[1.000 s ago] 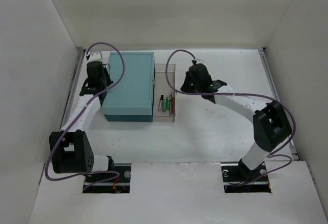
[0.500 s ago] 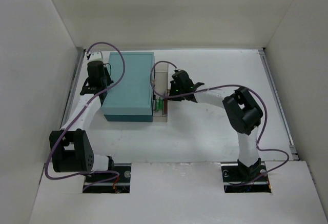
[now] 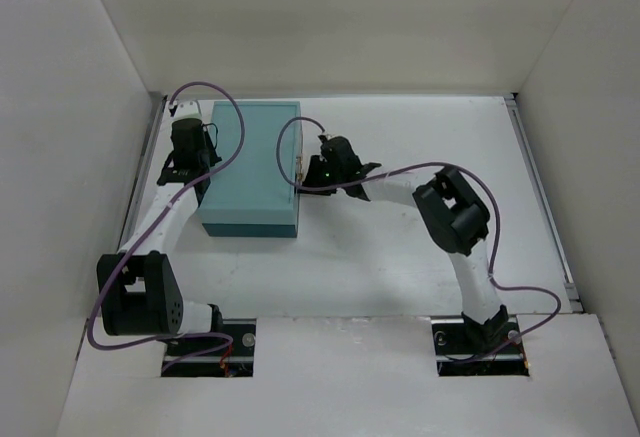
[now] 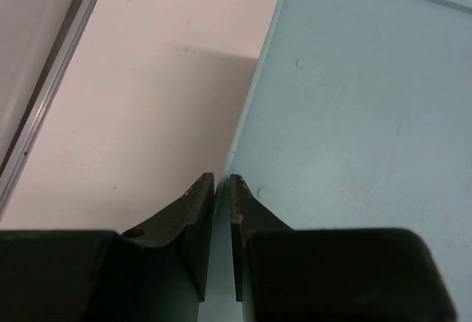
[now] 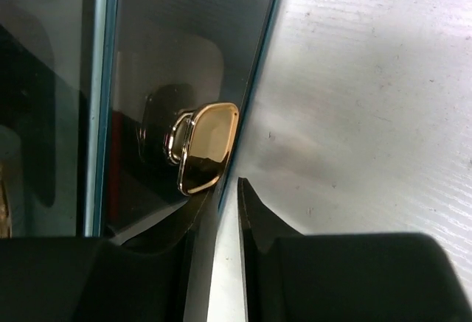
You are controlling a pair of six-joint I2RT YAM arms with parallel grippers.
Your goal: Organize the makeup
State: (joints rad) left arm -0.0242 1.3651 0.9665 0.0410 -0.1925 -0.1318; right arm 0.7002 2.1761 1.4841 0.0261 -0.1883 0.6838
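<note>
Swung leftward since a second ago, the right gripper [image 3: 322, 170] is being pressed against the clear drawer [image 5: 147, 57] beside its gold handle [image 5: 205, 149]. Its jaws are slightly open, and nothing is visibly held. The drawer is being seated flush in the teal box [image 3: 250, 172], which is braced by the left gripper [image 4: 221, 182]. The makeup is being hidden inside, so organizing is judged nearly done.
</note>
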